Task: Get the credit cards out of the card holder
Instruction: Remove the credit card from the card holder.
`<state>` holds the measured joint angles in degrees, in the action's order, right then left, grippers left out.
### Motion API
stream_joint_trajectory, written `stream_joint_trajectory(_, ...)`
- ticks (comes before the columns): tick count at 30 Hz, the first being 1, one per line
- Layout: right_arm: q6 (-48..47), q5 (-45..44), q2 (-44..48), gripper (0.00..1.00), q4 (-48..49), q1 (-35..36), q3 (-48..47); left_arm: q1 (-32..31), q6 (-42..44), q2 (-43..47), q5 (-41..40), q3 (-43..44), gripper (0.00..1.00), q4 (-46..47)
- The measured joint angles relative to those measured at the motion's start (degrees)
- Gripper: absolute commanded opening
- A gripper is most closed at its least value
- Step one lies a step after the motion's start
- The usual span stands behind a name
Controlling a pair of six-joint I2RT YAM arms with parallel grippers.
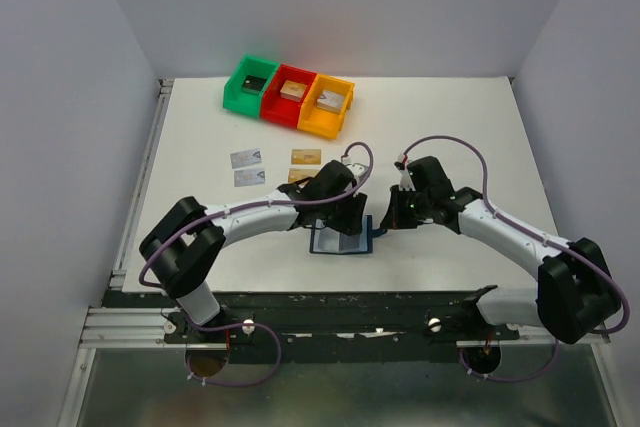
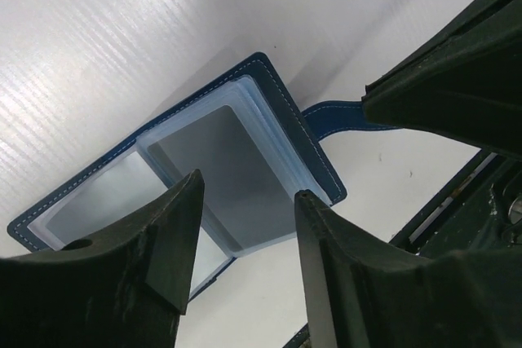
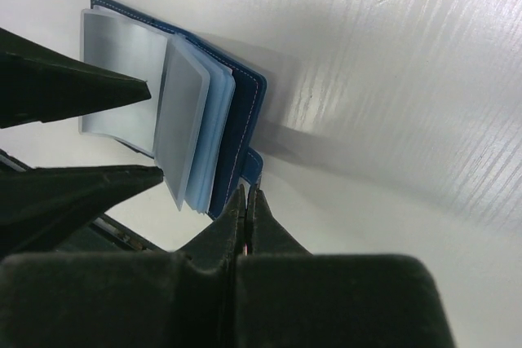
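The navy card holder (image 1: 340,243) lies open on the white table between the arms, its clear greyish pockets fanned up. In the left wrist view the holder (image 2: 308,152) sits right under my open, empty left gripper (image 2: 245,195), whose jaws straddle the top pocket leaf. My right gripper (image 3: 246,191) is shut on the holder's strap tab (image 3: 254,165) at the right edge of its cover (image 3: 241,107). Two silver-grey cards (image 1: 245,158) and two tan-gold cards (image 1: 305,157) lie flat on the table left of and beyond the holder. A black card shows in the green bin.
Green (image 1: 250,84), red (image 1: 290,97) and orange (image 1: 328,105) bins stand in a row at the back, each holding a small card. The table's front edge and the arm bases lie just below the holder.
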<state>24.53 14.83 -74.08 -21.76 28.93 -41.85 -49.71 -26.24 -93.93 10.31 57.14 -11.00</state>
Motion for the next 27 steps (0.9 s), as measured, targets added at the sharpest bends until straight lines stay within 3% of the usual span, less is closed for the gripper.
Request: stream_joint_trajectory(27,0.0,2.7,1.9,0.0,0.0,0.0,0.0,-3.9,2.1,-4.3,-6.1,5.2,0.68,-5.4)
